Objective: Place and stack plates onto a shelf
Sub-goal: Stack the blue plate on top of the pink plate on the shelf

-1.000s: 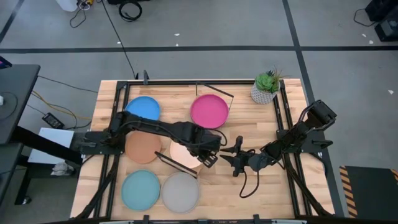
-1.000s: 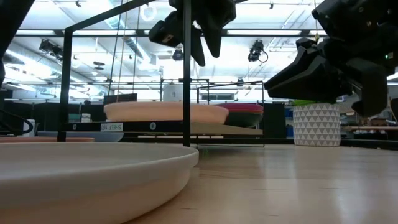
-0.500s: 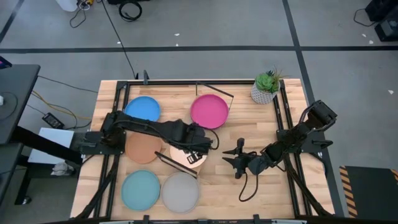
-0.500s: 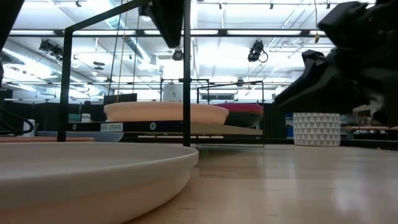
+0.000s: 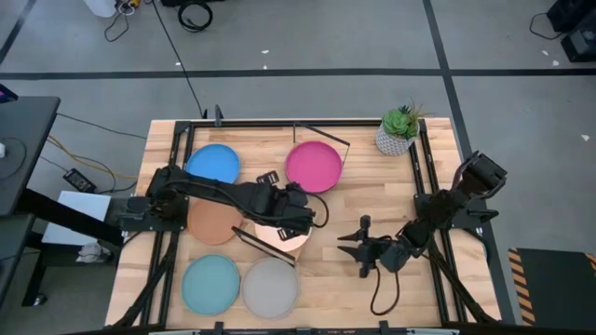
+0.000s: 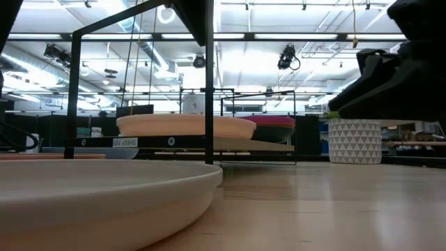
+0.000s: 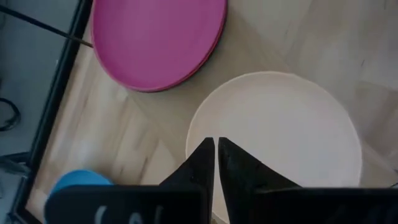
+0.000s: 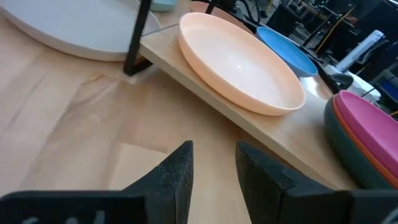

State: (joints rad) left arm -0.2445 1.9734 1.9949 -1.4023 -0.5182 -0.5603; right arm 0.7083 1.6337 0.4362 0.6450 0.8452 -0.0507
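The shelf (image 8: 205, 102) carries a cream plate (image 5: 276, 238) and a stack with a pink plate (image 5: 314, 166) on top, over an orange and a teal one (image 8: 364, 140). My left gripper (image 5: 300, 221) hovers above the cream plate (image 7: 280, 137), its fingers (image 7: 216, 152) shut with nothing between them. My right gripper (image 5: 354, 244) stands open over bare table right of the shelf, pointing at it (image 8: 214, 162). On the table left of the shelf lie a blue plate (image 5: 214, 163), a brown plate (image 5: 212, 223), a pale blue plate (image 5: 210, 284) and a grey plate (image 5: 270, 287).
A potted plant in a white pot (image 5: 399, 130) stands at the table's far right corner. The shelf's black wire frame (image 6: 209, 84) rises above the board. Bare wood lies between the shelf and the table's right edge.
My left gripper has shut, risen and drawn back toward the table's left, above the cream plate, which stays on the shelf. My right gripper has backed away from the shelf toward the table's near right, still open.
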